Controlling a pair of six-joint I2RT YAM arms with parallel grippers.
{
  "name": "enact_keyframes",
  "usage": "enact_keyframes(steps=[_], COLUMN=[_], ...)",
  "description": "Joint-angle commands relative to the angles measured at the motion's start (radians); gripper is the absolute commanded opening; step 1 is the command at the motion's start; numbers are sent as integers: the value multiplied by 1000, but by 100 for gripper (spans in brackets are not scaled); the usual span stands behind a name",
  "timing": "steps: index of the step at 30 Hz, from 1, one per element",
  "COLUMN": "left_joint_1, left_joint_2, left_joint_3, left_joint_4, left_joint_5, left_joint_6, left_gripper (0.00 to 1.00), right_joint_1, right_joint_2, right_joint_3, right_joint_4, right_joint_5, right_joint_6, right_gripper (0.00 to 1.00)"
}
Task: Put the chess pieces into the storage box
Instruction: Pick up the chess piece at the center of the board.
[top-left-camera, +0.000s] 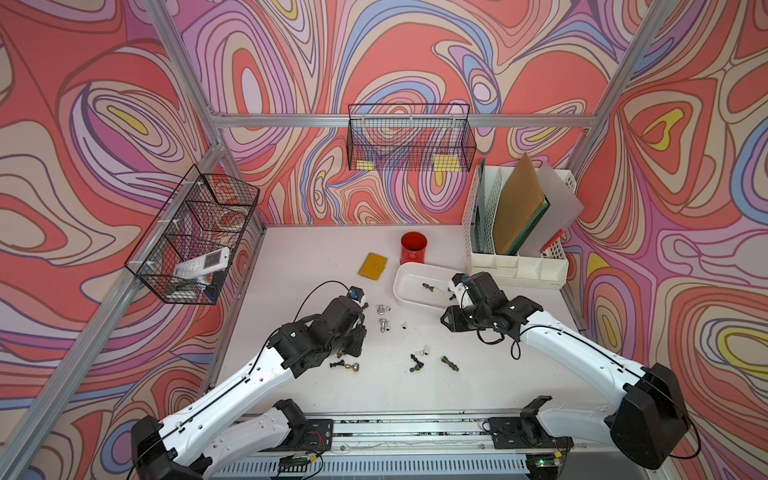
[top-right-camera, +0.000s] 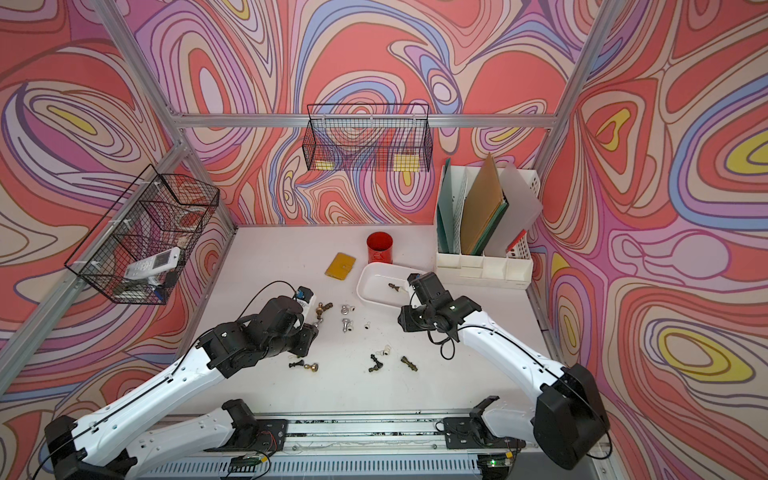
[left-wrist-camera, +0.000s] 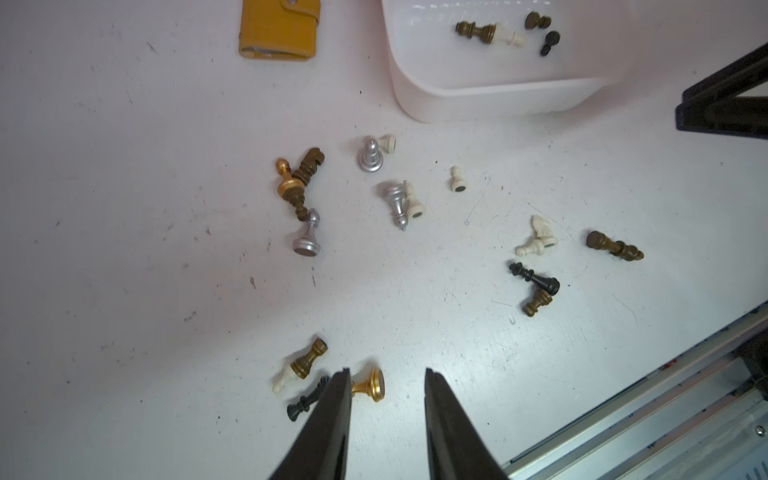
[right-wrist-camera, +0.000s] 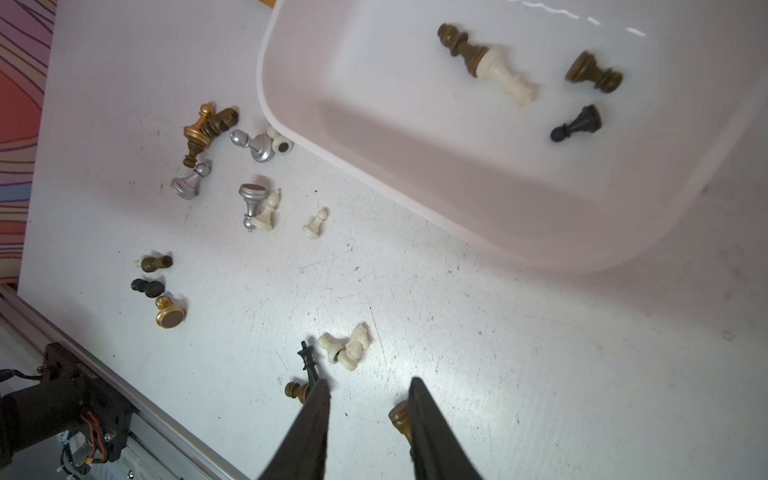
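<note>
Chess pieces (left-wrist-camera: 306, 237) litter scuffed white table (top-left-camera: 415, 395), swirl-patterned walls (top-left-camera: 124, 124) around; left fingers (left-wrist-camera: 328, 424), right fingers (right-wrist-camera: 432, 432) parted, empty

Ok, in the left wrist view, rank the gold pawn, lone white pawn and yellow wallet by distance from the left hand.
1. Gold pawn: lying right beside the left hand.
2. Lone white pawn: mid-table, toward the storage box.
3. Yellow wallet: farthest, at the table's far side.

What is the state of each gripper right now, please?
Left gripper: open, holding nothing.
Right gripper: open, holding nothing.
</note>
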Motion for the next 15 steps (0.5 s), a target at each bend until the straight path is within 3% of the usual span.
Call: enact_keyframes(steps=[1, 7, 15], left_joint_1=[0, 0, 0], left_joint_2=[-17, -7, 17], left_joint_3=[-39, -82, -72], left_joint_4=[-54, -52, -27], left_joint_5=[59, 95, 88], left_joint_6=[-90, -131, -117], left_gripper=[35, 35, 35], right_joint_1=[27, 35, 94], right_joint_2=[50, 138, 108], right_joint_3=[-29, -58, -118], right_joint_4=[11, 52, -7], right_joint_5=[54, 41, 72], right_joint_6=[26, 27, 71], right_gripper=[34, 30, 33])
